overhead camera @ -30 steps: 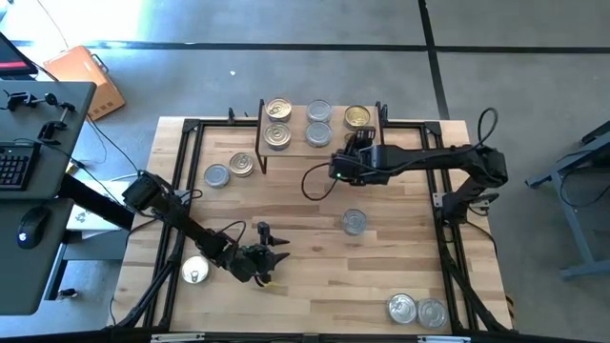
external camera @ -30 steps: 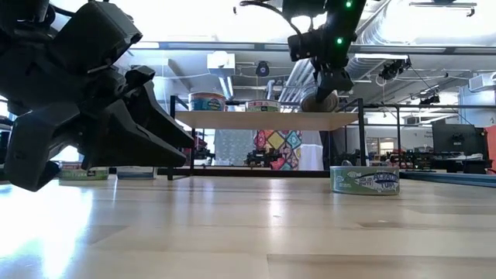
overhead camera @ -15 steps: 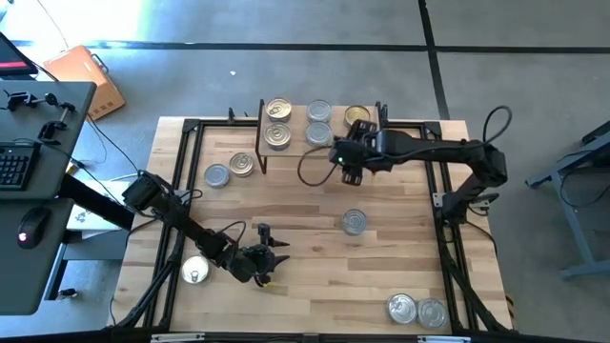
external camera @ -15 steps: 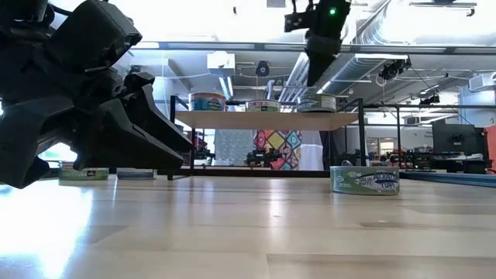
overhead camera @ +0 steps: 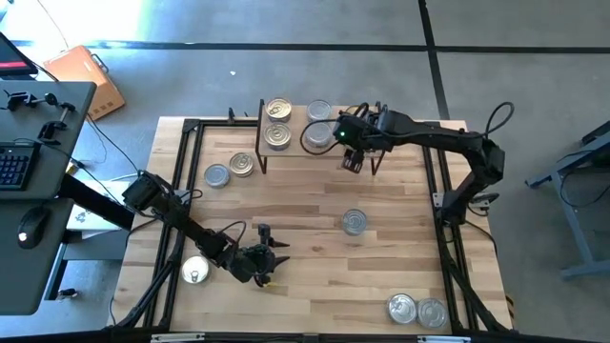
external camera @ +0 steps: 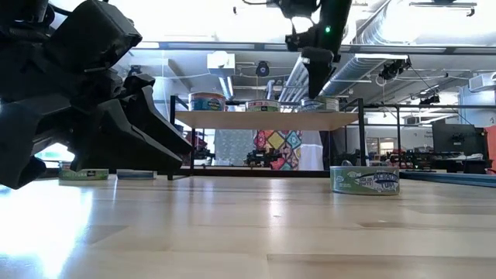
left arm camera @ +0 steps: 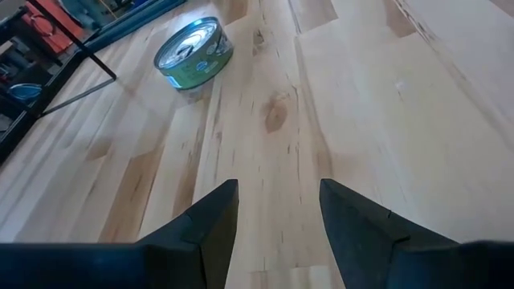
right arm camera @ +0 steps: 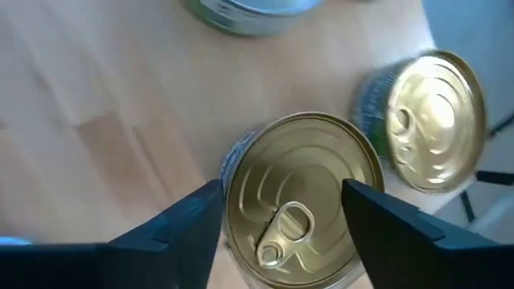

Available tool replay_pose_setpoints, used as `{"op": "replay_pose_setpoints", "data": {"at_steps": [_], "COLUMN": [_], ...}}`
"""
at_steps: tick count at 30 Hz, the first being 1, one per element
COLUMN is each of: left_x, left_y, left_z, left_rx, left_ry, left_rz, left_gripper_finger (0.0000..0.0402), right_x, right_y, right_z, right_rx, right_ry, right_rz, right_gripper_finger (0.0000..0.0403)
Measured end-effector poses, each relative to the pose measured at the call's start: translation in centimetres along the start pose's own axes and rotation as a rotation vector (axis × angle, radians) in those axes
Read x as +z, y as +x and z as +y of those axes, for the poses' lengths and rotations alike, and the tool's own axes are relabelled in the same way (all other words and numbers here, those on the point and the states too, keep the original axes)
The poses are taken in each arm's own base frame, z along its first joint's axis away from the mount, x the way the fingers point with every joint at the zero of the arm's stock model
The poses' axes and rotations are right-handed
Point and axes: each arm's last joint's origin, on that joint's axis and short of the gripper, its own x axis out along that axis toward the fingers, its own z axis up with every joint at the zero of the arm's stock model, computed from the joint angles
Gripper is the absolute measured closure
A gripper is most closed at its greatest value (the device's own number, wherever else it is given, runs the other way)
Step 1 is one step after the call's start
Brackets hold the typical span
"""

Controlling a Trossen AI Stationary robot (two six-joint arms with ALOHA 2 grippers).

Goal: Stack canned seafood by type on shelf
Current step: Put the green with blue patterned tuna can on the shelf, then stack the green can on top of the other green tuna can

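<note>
The shelf [overhead camera: 295, 151] stands at the table's far edge with several tins on its top. My right gripper [right arm camera: 281, 189] hangs open over its right end [external camera: 314, 74], its fingers either side of, and above, a gold-lidded tin [right arm camera: 301, 201] with a pull tab. This tin stands on the shelf beside another gold tin [right arm camera: 434, 120]. My left gripper [left arm camera: 277, 189] stays open low over the table's near left [overhead camera: 272, 257]. It points at a green-labelled tin [left arm camera: 193, 52] that stands on its base mid-table [overhead camera: 354, 222].
Two tins [overhead camera: 217, 175] [overhead camera: 242, 164] stand on the table left of the shelf. One [overhead camera: 195, 272] is beside my left arm and two more [overhead camera: 402, 308] [overhead camera: 431, 312] are at the near right corner. A black frame [overhead camera: 448, 238] runs along the table's sides.
My right gripper has let go of the gold-lidded tin, which now stands on the shelf's right end. The gripper has risen clear above it and its wrist has swung toward the table's far edge.
</note>
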Motion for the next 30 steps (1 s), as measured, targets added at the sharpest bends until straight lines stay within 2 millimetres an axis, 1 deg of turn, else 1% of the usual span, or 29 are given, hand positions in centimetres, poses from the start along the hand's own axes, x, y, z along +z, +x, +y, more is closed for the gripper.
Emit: {"op": "replay_pose_setpoints", "data": {"at_steps": [3, 5, 10, 13, 16, 20, 23, 25, 28, 30], "left_x": [0.0, 0.0, 0.0, 0.0, 0.0, 0.0, 0.0, 0.0, 0.0, 0.0], "left_y": [0.0, 0.0, 0.0, 0.0, 0.0, 0.0, 0.0, 0.0, 0.0, 0.0], "left_z": [0.0, 0.0, 0.0, 0.0, 0.0, 0.0, 0.0, 0.0, 0.0, 0.0], "left_rx": [0.0, -0.001, 0.0, 0.0, 0.0, 0.0, 0.0, 0.0, 0.0, 0.0], "left_ry": [-0.012, -0.012, -0.012, -0.015, -0.022, -0.023, -0.023, -0.023, -0.022, -0.023], "left_rz": [0.001, 0.001, 0.001, 0.001, 0.0, -0.001, -0.001, -0.001, -0.001, -0.001], "left_gripper_finger": [0.0234, 0.0234, 0.0234, 0.0234, 0.0234, 0.0234, 0.0234, 0.0234, 0.0234, 0.0234], "right_x": [-0.1, -0.1, -0.1, 0.2, 0.9, 1.3, 1.3, 1.2, 1.1, 1.0], "right_y": [0.1, 0.0, -0.7, -0.8, -0.5, 0.7, 2.0, 2.9, 4.5, 5.1], "right_z": [-0.4, -0.6, -0.5, -0.7, -1.9, -4.9, -7.1, -8.2, -9.0, -9.0], "right_rx": [-0.042, -0.04, -0.02, -0.021, -0.031, -0.072, -0.102, -0.086, -0.047, -0.054], "right_ry": [-0.001, -0.011, -0.024, 0.01, 0.099, 0.231, 0.321, 0.35, 0.348, 0.342], "right_rz": [0.014, 0.008, -0.028, -0.072, -0.13, -0.168, -0.161, -0.148, -0.111, -0.079], "right_gripper_finger": [0.0185, 0.0195, 0.0201, 0.0203, 0.0216, 0.0263, 0.0315, 0.035, 0.0392, 0.0397]}}
